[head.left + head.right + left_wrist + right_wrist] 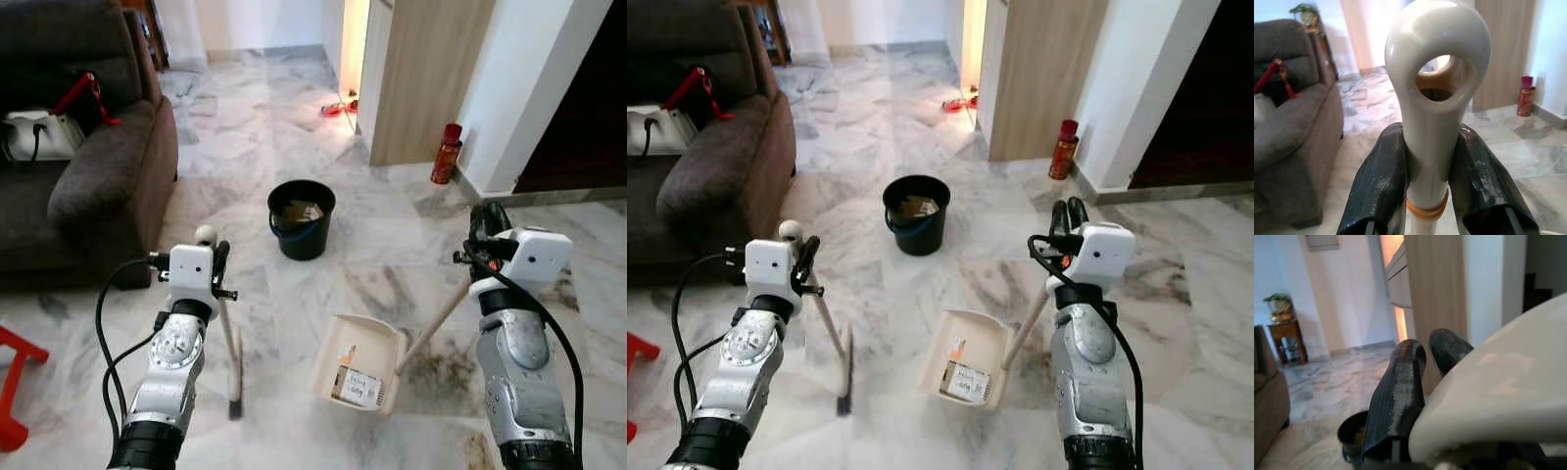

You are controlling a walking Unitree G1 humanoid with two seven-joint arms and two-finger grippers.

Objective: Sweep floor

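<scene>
- Marble floor (392,245), pale with grey and brown veining, runs ahead of me to a light wood-panelled wall unit (421,78) and a white wall (519,78).
- A dark brown fabric sofa (108,176) stands off beyond my left fingers, with a white bag (34,135) and a red strap (88,93) on its seat.
- Ahead, between both grippers, sits a round black plastic bucket (301,217) with scraps inside; a red canister (446,154) stands at the wall's foot.
- My left gripper (1430,161) is clamped on the cream plastic broom (227,338): both black fingers (1378,186) press the handle just under its looped end.
- The broom's long axis runs down from those fingers, slightly tilted, with its dark bristle head on the floor below.
- My right gripper (488,223) holds the pale wooden handle of the cream plastic dustpan (358,362); I can't tell how tightly the fingers close.
- That handle slants down from my right fingers to the pan on the floor between the arms, and small boxes lie inside the pan.
</scene>
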